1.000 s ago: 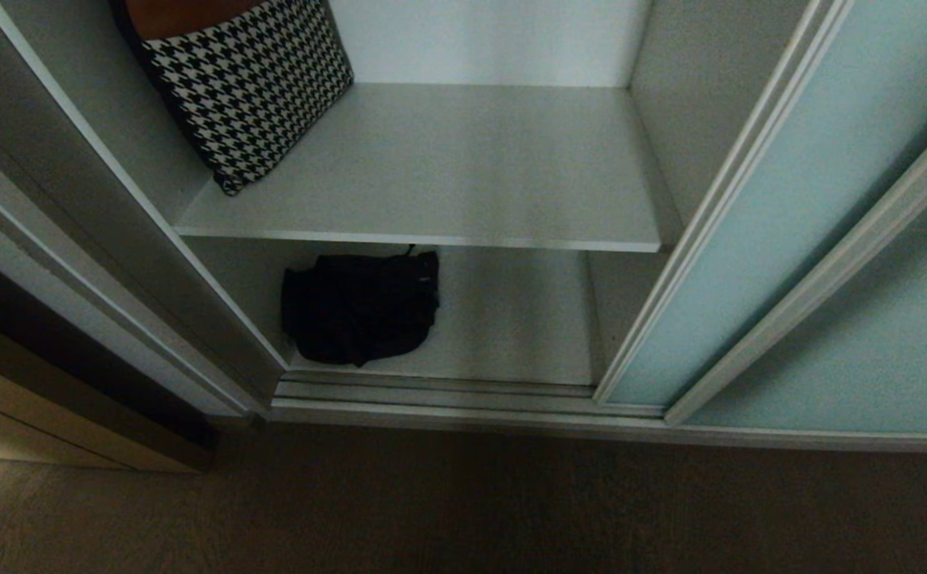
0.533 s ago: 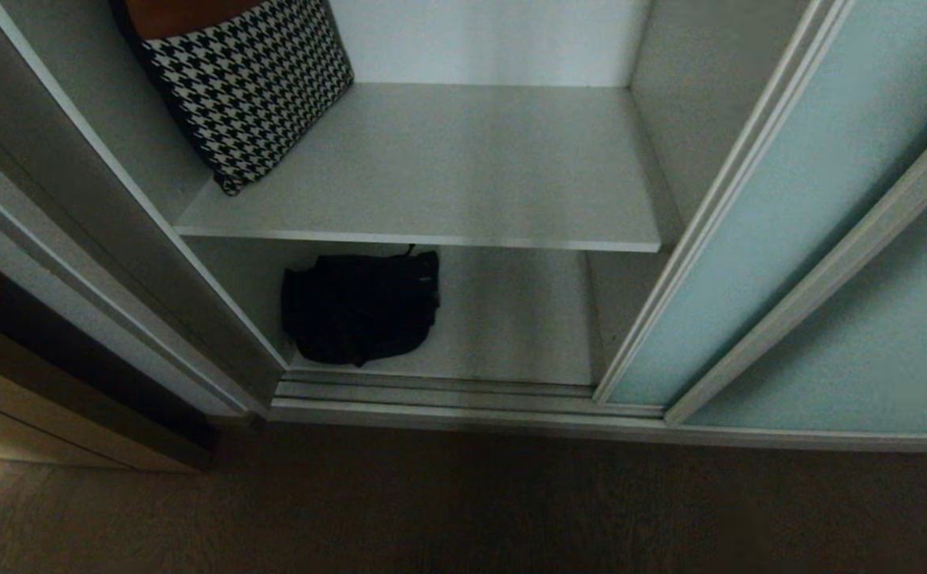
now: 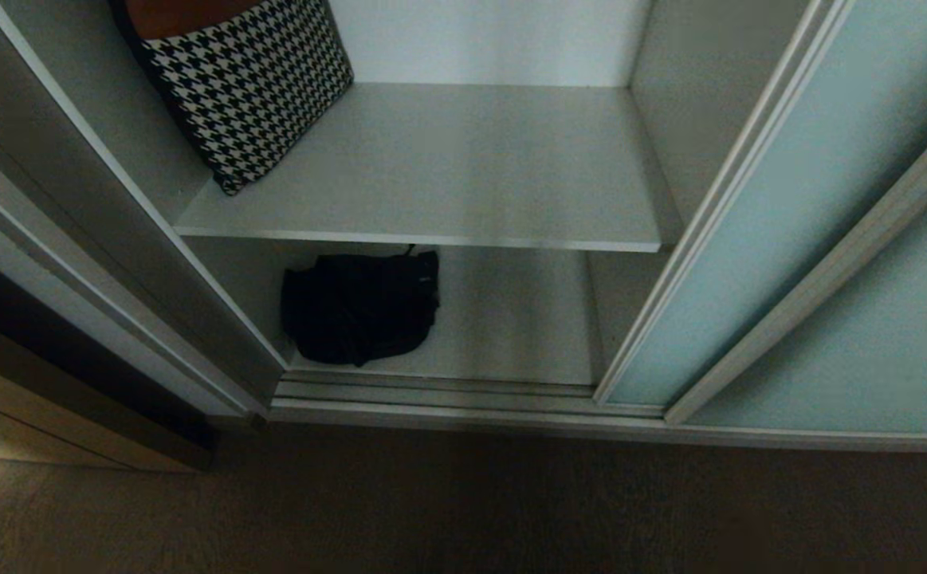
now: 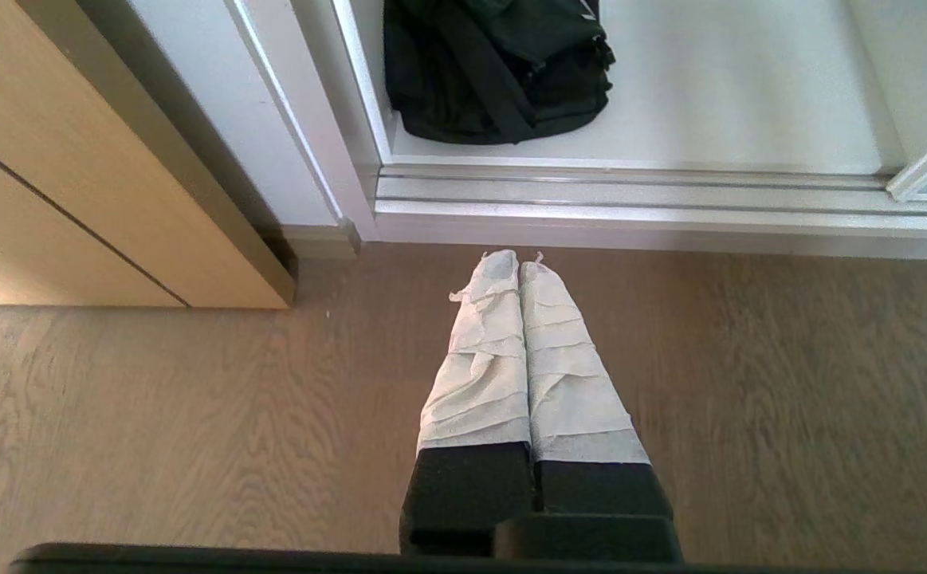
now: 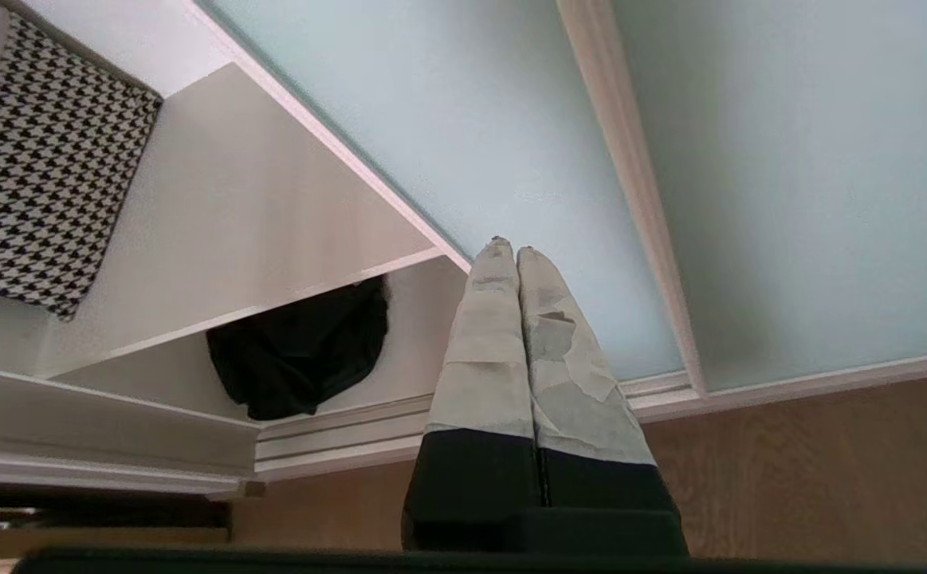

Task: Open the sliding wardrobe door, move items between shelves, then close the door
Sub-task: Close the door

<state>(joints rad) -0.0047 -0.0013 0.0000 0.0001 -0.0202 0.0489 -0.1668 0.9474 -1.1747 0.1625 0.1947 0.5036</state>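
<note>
With the frosted pale blue-green glass sliding door (image 3: 758, 239) already open and the soft black bag (image 3: 359, 307) on the bottom white shelf (image 3: 511, 319), the right gripper (image 5: 508, 249), fingers pressed together and empty, risked snagging the upper shelf edge (image 3: 419, 239) reaching in, while the left gripper (image 4: 519, 263) hung closed over the floor.

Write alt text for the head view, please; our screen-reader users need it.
An open wardrobe bay holds a soft black bag on the lower white-grey shelf and a black-and-white houndstooth cushion on the white-grey shelf above. The frosted pale blue-green sliding door stands at right.
</note>
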